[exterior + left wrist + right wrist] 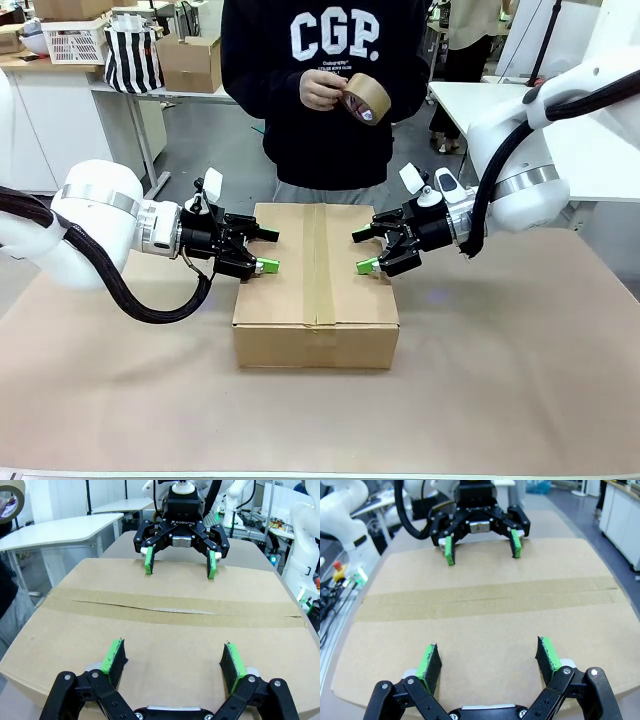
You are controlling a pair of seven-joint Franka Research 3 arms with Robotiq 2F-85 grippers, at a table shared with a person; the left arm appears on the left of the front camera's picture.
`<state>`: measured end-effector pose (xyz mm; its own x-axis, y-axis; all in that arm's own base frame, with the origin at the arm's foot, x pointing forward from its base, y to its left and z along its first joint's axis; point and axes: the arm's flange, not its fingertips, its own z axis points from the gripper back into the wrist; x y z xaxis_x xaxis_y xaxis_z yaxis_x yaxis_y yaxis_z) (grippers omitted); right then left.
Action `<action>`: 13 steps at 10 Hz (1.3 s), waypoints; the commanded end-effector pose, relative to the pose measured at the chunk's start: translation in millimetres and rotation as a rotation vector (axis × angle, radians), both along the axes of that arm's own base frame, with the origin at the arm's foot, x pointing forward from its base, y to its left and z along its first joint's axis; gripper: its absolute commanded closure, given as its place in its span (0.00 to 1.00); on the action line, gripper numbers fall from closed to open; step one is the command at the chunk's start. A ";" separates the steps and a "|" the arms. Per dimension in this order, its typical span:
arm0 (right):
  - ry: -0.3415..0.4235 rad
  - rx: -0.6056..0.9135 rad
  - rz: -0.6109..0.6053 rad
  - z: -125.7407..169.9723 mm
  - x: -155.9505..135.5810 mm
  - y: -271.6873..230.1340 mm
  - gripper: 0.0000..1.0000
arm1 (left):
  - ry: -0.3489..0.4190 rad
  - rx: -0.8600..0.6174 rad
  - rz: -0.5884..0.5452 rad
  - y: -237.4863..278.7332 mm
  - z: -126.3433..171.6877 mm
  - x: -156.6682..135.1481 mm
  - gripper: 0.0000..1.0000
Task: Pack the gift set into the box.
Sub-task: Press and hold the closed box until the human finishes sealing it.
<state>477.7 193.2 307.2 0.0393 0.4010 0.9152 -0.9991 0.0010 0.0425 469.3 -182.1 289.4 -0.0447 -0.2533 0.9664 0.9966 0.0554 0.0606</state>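
Observation:
The box (315,290) sits shut in the middle of the table, with brown tape (317,262) along its centre seam. The gift set is out of view. My left gripper (270,251) hovers open at the box's left top edge, and my right gripper (361,252) hovers open at the right top edge. They face each other across the lid. In the left wrist view my left gripper (172,652) spreads over the lid (165,630), with the right gripper (180,562) opposite. The right wrist view mirrors this: right gripper (487,652), left gripper (481,547). Neither holds anything.
A person stands at the far side holding a roll of brown tape (366,98) in both hands. Brown paper covers the table (500,380). Behind stand a striped bag (132,55), a small cardboard box (190,62) and a white basket (75,40).

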 end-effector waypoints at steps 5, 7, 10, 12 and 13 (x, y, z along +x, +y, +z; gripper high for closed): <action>0.001 -0.005 -0.003 -2.0 -0.3 0.4 0.00 | -0.012 0.008 0.001 2.9 -3.7 -3.3 0.00; 0.001 -0.005 -0.003 -2.0 -0.3 0.4 0.00 | -0.012 0.008 0.001 2.9 -3.7 -3.3 0.00; 0.001 -0.005 -0.003 -2.0 -0.3 0.4 0.00 | -0.012 0.008 0.001 2.9 -3.7 -3.3 0.00; 0.001 -0.005 -0.003 -2.0 -0.3 0.4 0.00 | -0.012 0.008 0.001 2.9 -3.7 -3.3 0.00; 0.001 -0.005 -0.003 -2.0 -0.3 0.4 0.00 | -0.012 0.008 0.001 2.9 -3.7 -3.3 0.00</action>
<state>477.7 193.2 307.2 0.0393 0.4010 0.9152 -0.9991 0.0010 0.0425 469.3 -182.0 289.4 -0.0447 -0.2533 0.9664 0.9966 0.0554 0.0606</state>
